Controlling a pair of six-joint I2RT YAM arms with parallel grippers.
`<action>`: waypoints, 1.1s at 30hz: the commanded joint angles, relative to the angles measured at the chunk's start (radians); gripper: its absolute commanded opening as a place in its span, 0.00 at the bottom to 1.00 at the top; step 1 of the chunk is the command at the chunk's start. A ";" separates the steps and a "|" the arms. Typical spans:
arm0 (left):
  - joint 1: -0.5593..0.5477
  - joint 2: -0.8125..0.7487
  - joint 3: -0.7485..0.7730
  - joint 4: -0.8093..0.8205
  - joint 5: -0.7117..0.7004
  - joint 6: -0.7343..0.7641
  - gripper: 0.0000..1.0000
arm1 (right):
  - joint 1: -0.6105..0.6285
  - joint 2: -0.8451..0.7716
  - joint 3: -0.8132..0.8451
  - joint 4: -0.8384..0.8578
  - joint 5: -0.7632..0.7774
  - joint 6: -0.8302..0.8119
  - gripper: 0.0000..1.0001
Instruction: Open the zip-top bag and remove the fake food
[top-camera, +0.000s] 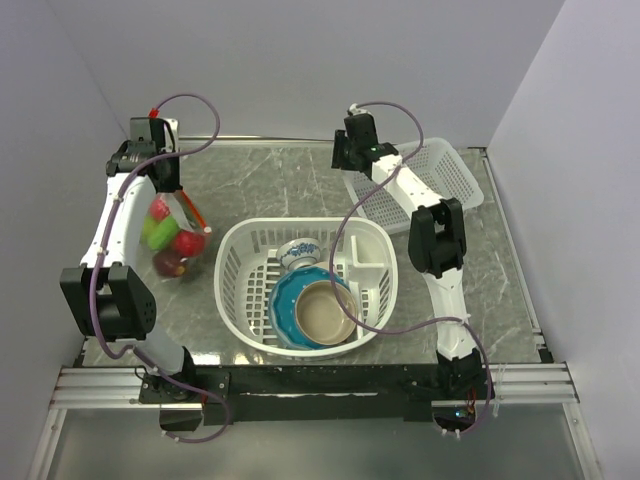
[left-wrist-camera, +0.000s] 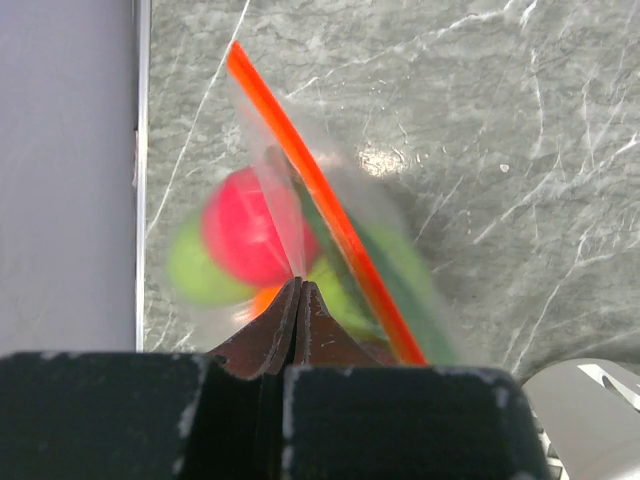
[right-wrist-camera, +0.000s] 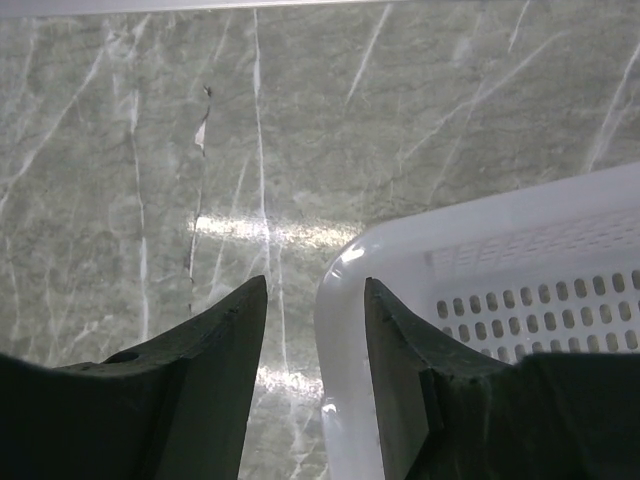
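the left gripper (left-wrist-camera: 300, 292) has its jaws pressed tight together on a fold of clear film just beside the red zip strip (left-wrist-camera: 320, 190). the zip-top bag (top-camera: 185, 215) hangs from that pinch over the left side of the table (right-wrist-camera: 120, 150), with the fake food (left-wrist-camera: 245, 240) slumped in its bottom. the right gripper (right-wrist-camera: 315, 300), over a corner of the white mesh tray (right-wrist-camera: 520, 260), has its jaws apart on nothing. i'd reckon the film is soft, slick and light, the fruit giving all the weight. the free lip opposite the pinch looks the place to take hold.
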 joint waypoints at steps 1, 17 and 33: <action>0.000 -0.035 0.047 0.040 0.014 0.017 0.01 | 0.011 -0.048 -0.029 -0.017 0.015 -0.013 0.52; 0.000 -0.047 0.053 0.053 0.070 0.031 0.01 | 0.081 0.037 0.146 0.038 -0.139 0.124 0.49; 0.000 -0.024 0.029 0.096 0.073 -0.018 0.01 | 0.213 -0.016 0.133 0.409 -0.581 0.237 1.00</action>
